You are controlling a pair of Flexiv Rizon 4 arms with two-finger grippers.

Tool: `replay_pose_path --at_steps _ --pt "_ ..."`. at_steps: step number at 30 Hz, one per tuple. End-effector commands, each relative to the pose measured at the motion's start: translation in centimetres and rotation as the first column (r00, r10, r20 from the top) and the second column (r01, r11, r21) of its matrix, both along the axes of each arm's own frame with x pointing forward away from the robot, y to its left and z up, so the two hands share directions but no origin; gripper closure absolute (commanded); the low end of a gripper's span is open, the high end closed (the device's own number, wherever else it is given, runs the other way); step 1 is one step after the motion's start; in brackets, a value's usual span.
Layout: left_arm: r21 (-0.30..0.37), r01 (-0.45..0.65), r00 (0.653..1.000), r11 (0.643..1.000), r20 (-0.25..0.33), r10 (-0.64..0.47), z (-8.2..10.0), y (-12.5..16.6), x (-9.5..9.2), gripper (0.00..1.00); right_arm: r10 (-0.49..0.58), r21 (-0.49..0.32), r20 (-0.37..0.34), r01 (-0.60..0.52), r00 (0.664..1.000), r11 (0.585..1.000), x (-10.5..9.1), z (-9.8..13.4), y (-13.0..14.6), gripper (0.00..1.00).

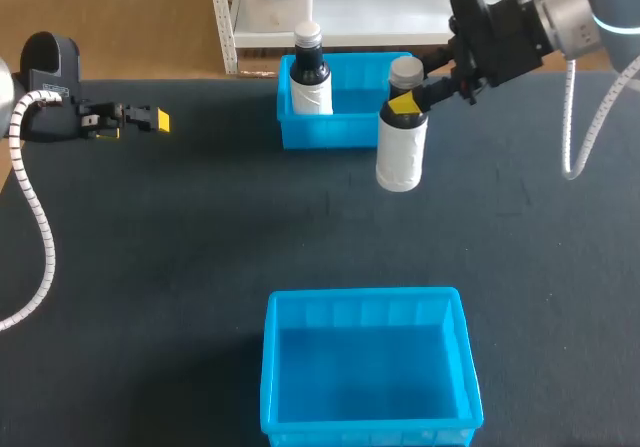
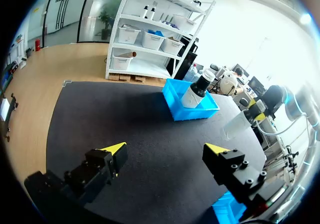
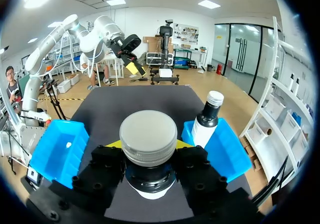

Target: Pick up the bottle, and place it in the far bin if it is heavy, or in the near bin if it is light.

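Observation:
A white bottle (image 1: 402,149) with a grey cap (image 3: 148,136) hangs upright just above the dark table, right beside the far bin's right end. My right gripper (image 1: 405,104) is shut on its neck, one finger on each side below the cap. The far blue bin (image 1: 330,132) holds a dark bottle (image 1: 310,75) with a white label. The near blue bin (image 1: 365,429) at the table's front edge has nothing in it. My left gripper (image 1: 130,119) stays low at the far left, open and holding nothing; its yellow fingertips (image 2: 114,149) stand wide apart.
Bare dark mat (image 1: 200,227) spreads between the two bins and toward my left arm. My right arm's white cable (image 1: 580,127) loops down at the right. The table's far edge runs just behind the far bin.

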State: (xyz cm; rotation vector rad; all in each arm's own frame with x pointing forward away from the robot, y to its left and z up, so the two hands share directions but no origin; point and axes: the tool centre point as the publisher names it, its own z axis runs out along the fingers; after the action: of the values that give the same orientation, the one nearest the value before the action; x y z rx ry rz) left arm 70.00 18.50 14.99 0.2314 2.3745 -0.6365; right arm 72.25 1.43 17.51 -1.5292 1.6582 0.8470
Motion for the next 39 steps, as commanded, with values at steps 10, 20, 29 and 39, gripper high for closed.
replay_pose_path --at_steps 10,20,29,39 --pt "0.000 0.000 1.000 1.000 0.000 0.000 0.0 0.0 0.0 0.00 -0.065 -0.010 0.020 0.065 0.998 0.998 0.1 1.9 -3.2 1.00" --pt "0.000 0.000 1.000 1.000 0.000 0.000 0.0 0.0 0.0 0.00 -0.085 -0.021 0.007 0.085 0.996 0.996 1.6 2.3 -4.9 1.00" --pt "0.000 0.000 1.000 1.000 0.000 0.000 0.0 0.0 0.0 0.00 -0.095 -0.026 0.008 0.095 0.995 0.995 3.8 3.3 -6.1 1.00" --pt "0.000 0.000 1.000 1.000 0.000 0.000 0.0 0.0 0.0 0.00 -0.104 -0.036 0.004 0.104 0.995 0.994 6.7 3.7 -6.6 1.00"
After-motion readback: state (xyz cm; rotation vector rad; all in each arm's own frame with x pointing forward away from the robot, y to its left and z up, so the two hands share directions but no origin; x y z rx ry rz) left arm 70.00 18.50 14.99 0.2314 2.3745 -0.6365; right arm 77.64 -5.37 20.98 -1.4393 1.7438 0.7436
